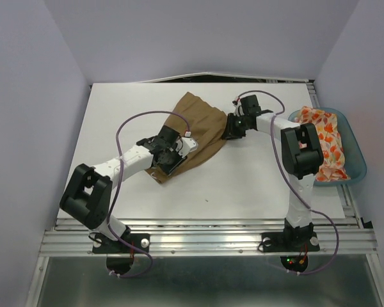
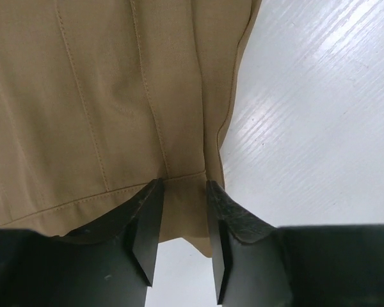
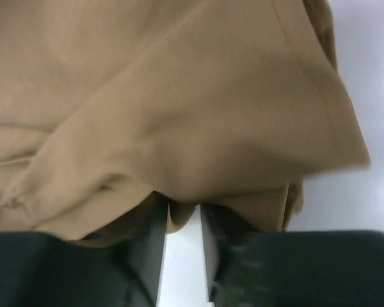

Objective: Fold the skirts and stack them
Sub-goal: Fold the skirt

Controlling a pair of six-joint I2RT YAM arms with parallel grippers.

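The tan-brown skirt (image 1: 201, 128) lies spread on the white table, running from the back centre down toward the left. My left gripper (image 1: 171, 160) sits over its near-left hem. In the left wrist view the left gripper (image 2: 184, 192) has its jaws partly apart, with the hem corner of the skirt (image 2: 102, 96) lying between the fingertips. My right gripper (image 1: 230, 128) is at the skirt's right edge. In the right wrist view the right gripper (image 3: 184, 214) shows a narrow gap, and a fold of the skirt (image 3: 179, 96) drapes over its tips. The leaf-print skirt (image 1: 326, 137) lies bunched in the tub.
A translucent teal tub (image 1: 358, 157) stands at the table's right edge, beside the right arm's elbow. White table surface (image 1: 243, 185) shows in front of the tan skirt. Purple walls enclose the table on three sides.
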